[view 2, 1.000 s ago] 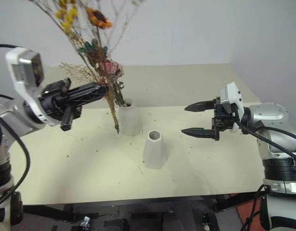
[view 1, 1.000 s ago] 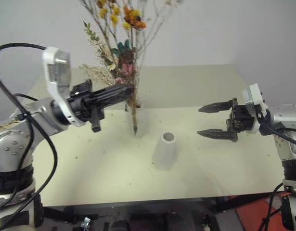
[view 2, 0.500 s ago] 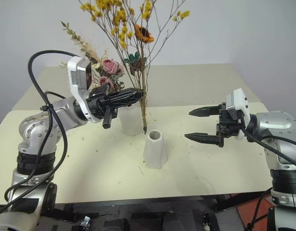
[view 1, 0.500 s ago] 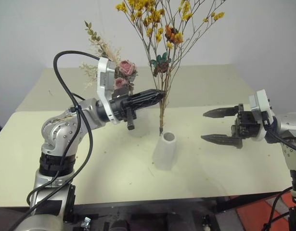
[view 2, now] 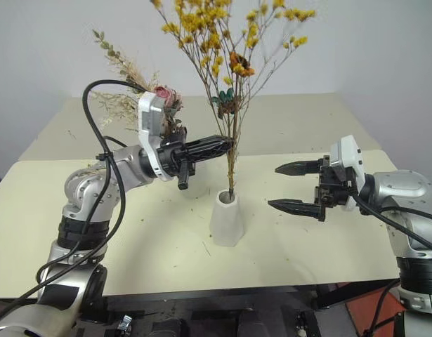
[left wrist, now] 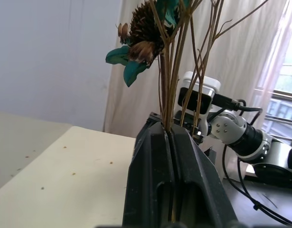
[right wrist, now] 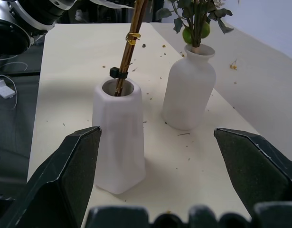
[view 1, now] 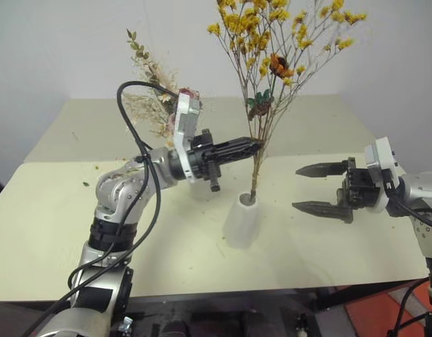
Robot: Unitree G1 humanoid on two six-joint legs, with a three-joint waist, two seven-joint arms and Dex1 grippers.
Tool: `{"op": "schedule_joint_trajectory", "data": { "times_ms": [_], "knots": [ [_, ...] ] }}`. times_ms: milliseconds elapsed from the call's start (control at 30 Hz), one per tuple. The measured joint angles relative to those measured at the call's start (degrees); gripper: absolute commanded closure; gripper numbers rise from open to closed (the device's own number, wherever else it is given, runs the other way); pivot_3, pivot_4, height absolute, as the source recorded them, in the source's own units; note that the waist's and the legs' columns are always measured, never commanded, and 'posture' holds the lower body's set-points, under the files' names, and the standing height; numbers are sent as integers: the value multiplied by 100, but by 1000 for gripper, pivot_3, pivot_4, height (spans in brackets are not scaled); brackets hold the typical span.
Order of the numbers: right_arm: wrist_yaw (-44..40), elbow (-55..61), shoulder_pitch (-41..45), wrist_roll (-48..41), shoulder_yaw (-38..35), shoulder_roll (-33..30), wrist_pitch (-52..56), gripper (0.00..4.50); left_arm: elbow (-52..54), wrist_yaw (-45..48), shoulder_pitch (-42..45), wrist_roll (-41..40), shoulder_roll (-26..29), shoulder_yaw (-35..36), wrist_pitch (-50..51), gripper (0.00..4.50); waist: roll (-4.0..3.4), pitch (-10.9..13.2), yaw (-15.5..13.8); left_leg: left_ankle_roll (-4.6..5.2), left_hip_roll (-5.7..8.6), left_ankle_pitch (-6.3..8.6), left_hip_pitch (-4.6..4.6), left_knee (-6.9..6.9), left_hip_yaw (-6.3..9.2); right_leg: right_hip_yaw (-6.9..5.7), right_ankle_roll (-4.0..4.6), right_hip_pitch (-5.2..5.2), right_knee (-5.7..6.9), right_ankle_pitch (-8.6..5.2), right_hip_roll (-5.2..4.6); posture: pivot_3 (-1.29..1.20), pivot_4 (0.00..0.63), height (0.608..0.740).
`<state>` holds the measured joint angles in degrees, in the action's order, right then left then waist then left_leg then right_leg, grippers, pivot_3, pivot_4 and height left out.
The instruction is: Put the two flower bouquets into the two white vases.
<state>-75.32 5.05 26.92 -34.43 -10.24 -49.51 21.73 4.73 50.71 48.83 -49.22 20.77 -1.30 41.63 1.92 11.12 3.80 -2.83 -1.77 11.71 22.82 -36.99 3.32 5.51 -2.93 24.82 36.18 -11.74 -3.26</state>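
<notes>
— How far along are you?

— One bunch is done: the pink roses [view 2: 165, 98] are standing in the round bottle vase [right wrist: 189, 88], toward the back of the worktop [view 2: 286, 242]. I am dealing with the second one. My left hand [view 2: 226, 144] is clamped on the thin brown stems of the yellow flowers [view 2: 219, 31], holding them nearly upright, and their lower ends are sitting inside the mouth of the tapered vase [view 2: 226, 219]. What is left, I judge, is lowering them fully and letting go.

— And your other hand?

— My right hand [view 2: 294, 187] is hanging with its fingers wide apart, gripping nothing, beside the tapered vase but clear of it.

— Any room to move?

— Plenty. The two vases are standing near each other but apart, mid-worktop, far from every edge. There is bare surface in front and on both sides. The tall sprays are spreading wide above, so I am expecting to pull my left hand out sideways with care.
</notes>
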Motion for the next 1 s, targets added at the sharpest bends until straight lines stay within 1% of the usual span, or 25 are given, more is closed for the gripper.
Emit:
{"op": "schedule_joint_trajectory", "data": {
  "times_ms": [300,367,833,1000],
  "knots": [
    [61,4,-104,-55,-108,-47,-1,0,32,208,-198,233,198,-80,75,4484,0,0,-5,0,0,0,-1,0,0,0,-16,-1,0,-9,0,0,150,740],
    [62,4,-104,-55,-110,-47,-1,0,40,224,-208,303,237,-81,76,4484,0,0,-4,0,0,0,-1,0,0,0,-31,-1,0,-19,0,0,150,740],
    [66,3,-104,-53,-110,-46,-14,0,151,442,-699,879,268,-379,-46,4484,0,0,-7,1,0,1,-3,0,0,1,-35,-3,1,-21,0,0,150,740],
    [79,3,-104,-53,-110,-45,-19,0,219,507,-818,913,266,-440,-48,4484,0,0,-9,1,0,1,-5,-1,0,1,-35,-5,1,-21,0,0,150,740]
  ]
}}
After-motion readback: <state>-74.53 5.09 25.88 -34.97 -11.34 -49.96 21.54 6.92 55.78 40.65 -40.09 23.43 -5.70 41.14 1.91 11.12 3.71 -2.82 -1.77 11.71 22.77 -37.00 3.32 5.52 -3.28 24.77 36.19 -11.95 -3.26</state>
